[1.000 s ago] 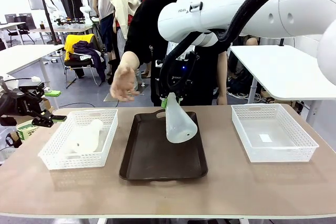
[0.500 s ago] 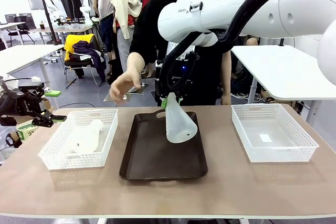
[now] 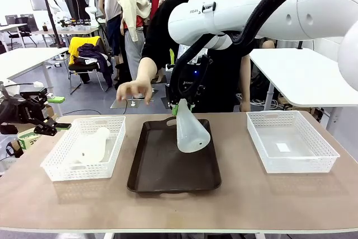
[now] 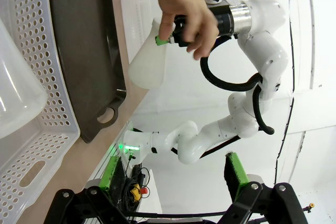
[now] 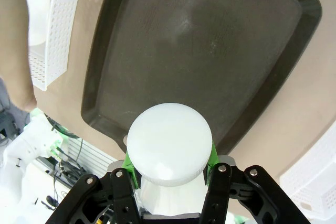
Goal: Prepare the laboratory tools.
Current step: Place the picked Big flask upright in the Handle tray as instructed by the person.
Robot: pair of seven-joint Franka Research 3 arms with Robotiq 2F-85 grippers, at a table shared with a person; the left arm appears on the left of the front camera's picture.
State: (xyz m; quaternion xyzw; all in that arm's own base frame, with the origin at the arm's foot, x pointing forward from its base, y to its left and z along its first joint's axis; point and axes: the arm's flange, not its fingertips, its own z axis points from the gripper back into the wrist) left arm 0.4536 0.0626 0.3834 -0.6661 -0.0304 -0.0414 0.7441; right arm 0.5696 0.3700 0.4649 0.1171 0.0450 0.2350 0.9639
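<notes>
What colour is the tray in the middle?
Dark brown; the tray shows best in the front view.

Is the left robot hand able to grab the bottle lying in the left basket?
Probably yes. The left gripper is open beside the left basket, whose top is uncovered, and nothing lies over the flask inside. The person's hand hovers farther back.
</notes>
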